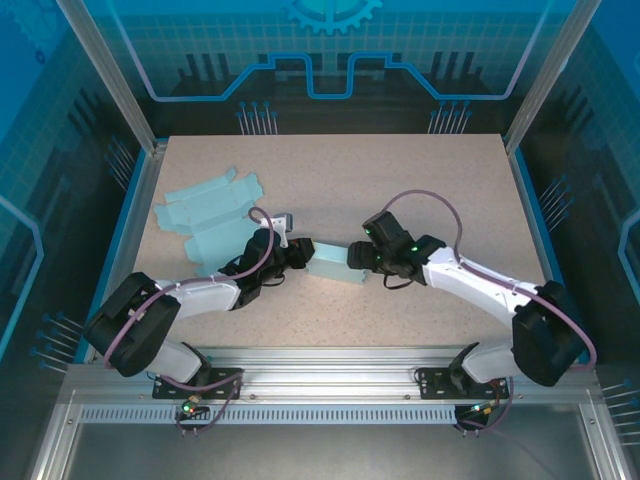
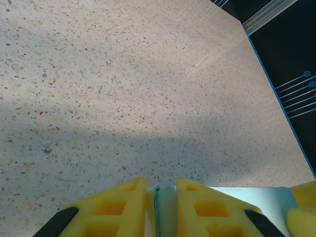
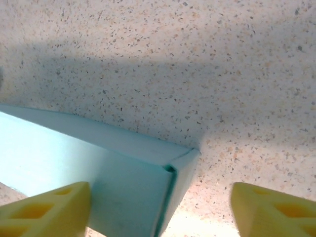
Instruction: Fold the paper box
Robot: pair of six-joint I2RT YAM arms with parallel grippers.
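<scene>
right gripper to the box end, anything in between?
Nothing visible. The right gripper is open and straddles the end of the paper box, with bare table between the box corner and one finger. The left gripper pinches the box's other end.

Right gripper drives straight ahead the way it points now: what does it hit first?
Probably the paper box: its end sits between the open jaws of the right gripper. Beyond it there is the table.

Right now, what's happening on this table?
Both arms meet mid-table on a pale teal paper box. The left gripper has its jaws shut on a thin edge of it. The right gripper has the opposite end between its open jaws. Flat blanks lie at the far left.
</scene>
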